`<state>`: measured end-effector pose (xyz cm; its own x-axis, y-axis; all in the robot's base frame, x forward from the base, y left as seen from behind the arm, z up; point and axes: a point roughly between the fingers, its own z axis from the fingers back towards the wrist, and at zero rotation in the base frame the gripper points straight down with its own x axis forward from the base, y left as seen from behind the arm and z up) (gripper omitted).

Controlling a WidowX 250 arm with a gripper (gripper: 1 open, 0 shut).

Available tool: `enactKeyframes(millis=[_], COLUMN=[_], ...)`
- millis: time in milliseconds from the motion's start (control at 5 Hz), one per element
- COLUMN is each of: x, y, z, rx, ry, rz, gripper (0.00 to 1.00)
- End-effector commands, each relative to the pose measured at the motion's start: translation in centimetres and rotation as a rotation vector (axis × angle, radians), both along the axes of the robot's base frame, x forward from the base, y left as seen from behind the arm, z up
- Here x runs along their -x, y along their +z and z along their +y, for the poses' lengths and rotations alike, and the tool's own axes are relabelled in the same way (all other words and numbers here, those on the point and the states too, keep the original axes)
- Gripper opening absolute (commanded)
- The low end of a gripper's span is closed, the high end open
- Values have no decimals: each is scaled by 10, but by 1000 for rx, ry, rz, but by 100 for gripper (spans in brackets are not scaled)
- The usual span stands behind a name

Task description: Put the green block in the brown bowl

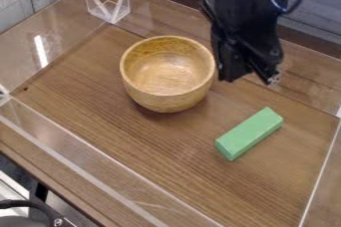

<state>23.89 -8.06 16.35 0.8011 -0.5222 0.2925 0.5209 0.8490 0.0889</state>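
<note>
The green block lies flat on the wooden table, to the front right of the brown bowl. The bowl stands upright with nothing inside it. My black gripper hangs above the table just right of the bowl and behind the block, touching neither. Its fingers are shut with nothing between them.
A low clear plastic wall borders the wooden table on the front and left. A clear folded stand sits at the back left. Bare wood shows in front of the bowl.
</note>
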Motion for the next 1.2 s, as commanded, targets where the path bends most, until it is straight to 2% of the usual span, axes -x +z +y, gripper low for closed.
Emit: enactKeyframes(millis=[0,200,400,600,800,1000], x=[-2,-7,-14,-29,-42,-51], y=[2,-24,-58,-75,-87,-109], z=[-5,-6,-8,-12,-15,-10], rx=[14,34,60,78,84,80], ry=[44,15,-15,6,24,-14], rz=[-20,21,71,107,139,171], gripper=[0,100,100,100,100,100])
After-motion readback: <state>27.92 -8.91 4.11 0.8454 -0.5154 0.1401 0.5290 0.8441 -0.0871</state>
